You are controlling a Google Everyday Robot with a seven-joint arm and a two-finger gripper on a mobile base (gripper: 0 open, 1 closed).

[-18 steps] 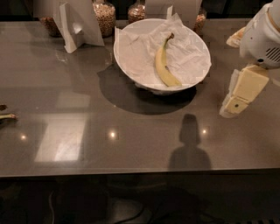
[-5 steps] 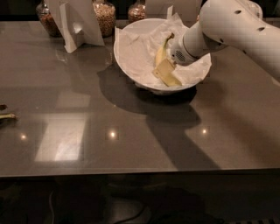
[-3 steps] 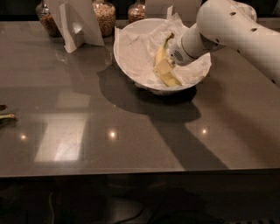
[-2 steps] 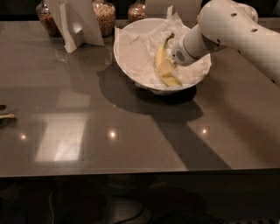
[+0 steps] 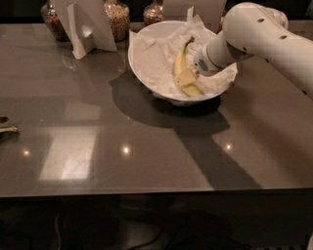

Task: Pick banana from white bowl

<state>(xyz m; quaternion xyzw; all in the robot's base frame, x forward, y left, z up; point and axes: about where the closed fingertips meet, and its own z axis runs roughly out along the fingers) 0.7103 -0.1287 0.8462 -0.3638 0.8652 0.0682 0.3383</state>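
Gripper is now still: it is held low inside the white bowl, at the lower half of the banana. The banana is still seen lying unlifted. Grip state cannot be determined; the lift is judged pending.

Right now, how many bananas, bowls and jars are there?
Banana: 1
White bowl: 1
Jars of grains: 4, one mostly hidden
Total: 6
The gripper is in the bowl, at the banana.
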